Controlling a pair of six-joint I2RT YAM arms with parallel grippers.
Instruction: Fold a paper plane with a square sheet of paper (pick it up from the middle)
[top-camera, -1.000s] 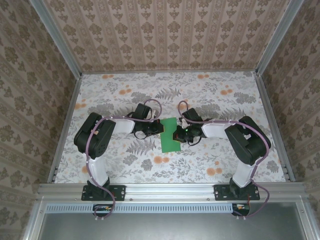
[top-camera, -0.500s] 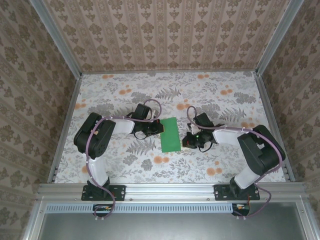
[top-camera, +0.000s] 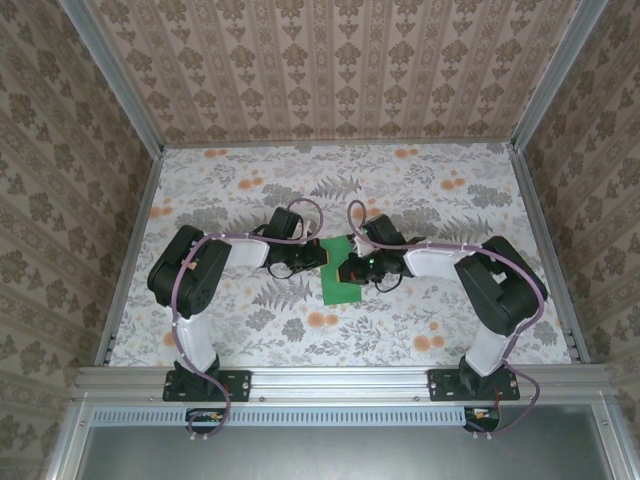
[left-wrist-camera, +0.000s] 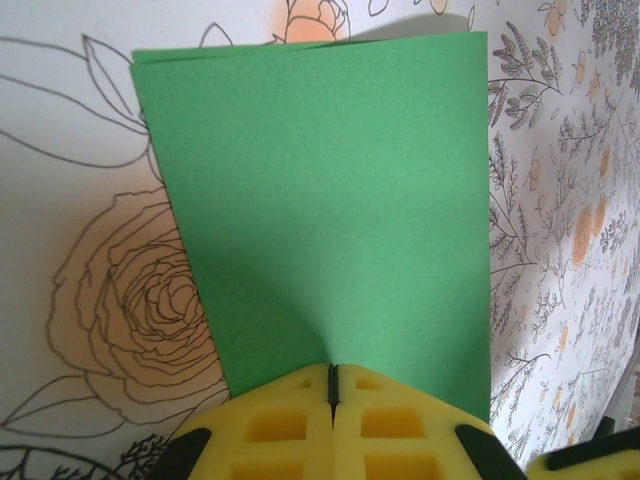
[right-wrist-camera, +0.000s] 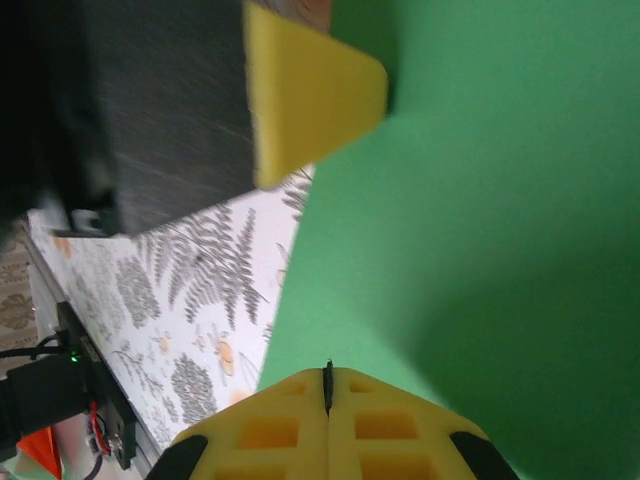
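The sheet of paper (top-camera: 338, 290) lies flat at the centre of the table (top-camera: 400, 190). It is folded to an upright rectangle, and two layered edges are visible at its far end in the left wrist view (left-wrist-camera: 330, 200).

The left gripper (top-camera: 320, 258) sits just left of table centre, at the left edge of the sheet. It is clenched, with its yellow fingers (left-wrist-camera: 290, 425) pressed together and the tips meeting the paper. It cannot be determined whether paper is pinched between them.

The right gripper (top-camera: 350, 268) sits at table centre, over the right half of the sheet. It is also clenched, with no gap between its fingers (right-wrist-camera: 280, 430), and its tips are a little above the green surface (right-wrist-camera: 480, 250). A grasp cannot be confirmed here either.

One yellow fingertip (right-wrist-camera: 300, 95) of the left gripper rests on the sheet edge opposite
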